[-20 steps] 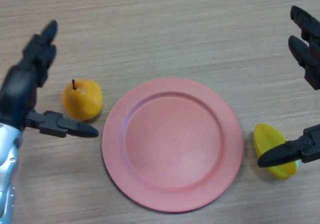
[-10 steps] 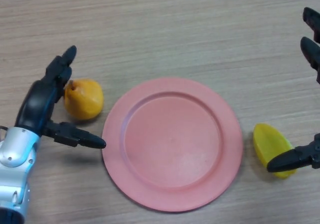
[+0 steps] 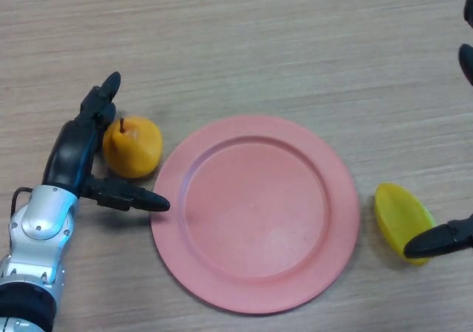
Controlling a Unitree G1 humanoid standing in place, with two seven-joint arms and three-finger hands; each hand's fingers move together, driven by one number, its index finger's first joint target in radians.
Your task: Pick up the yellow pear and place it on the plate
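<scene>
The yellow-orange pear (image 3: 134, 147) with a short dark stem sits on the table just left of the pink plate (image 3: 255, 212). My left hand (image 3: 74, 154) is open, its palm against the pear's left side, fingers reaching past the pear's far side and thumb stretched out below it toward the plate's rim. My right hand (image 3: 447, 237) shows only at the right edge, open, its thumb lying over a yellow object (image 3: 400, 217) right of the plate.
The wooden table (image 3: 259, 43) runs across the whole view. The yellow object lies close to the plate's right rim.
My left hand has moved right and closed in around the pear, nudging it a little right. My right hand has drawn back toward the right edge.
</scene>
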